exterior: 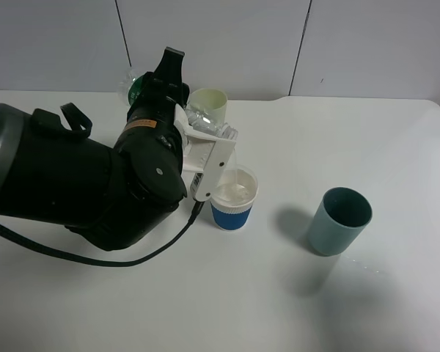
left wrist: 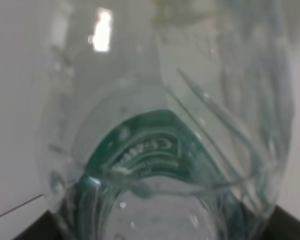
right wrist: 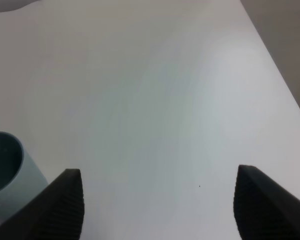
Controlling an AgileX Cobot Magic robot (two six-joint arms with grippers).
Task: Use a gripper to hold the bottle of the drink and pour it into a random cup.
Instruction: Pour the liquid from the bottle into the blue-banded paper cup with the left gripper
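Observation:
My left gripper (exterior: pixel 209 141), black fingers on a bulky black arm, is shut on the bottle of the drink (exterior: pixel 205 121). The bottle lies tilted, its mouth over the cup (exterior: pixel 233 199). This cup is short and white with a blue band, and clear liquid shows inside it. A thin stream runs from the bottle's mouth down into it. The left wrist view is filled by the clear bottle (left wrist: pixel 155 150) and its green label. Seen only in its own wrist view, my right gripper (right wrist: pixel 157 205) is open over bare table, with nothing between its black fingers.
A tall pale green cup (exterior: pixel 207 103) stands just behind the left gripper. A teal cup (exterior: pixel 339 220) stands on the right, and shows beside the right gripper (right wrist: pixel 7 170). The white table's edge (right wrist: pixel 282 80) runs past the right gripper.

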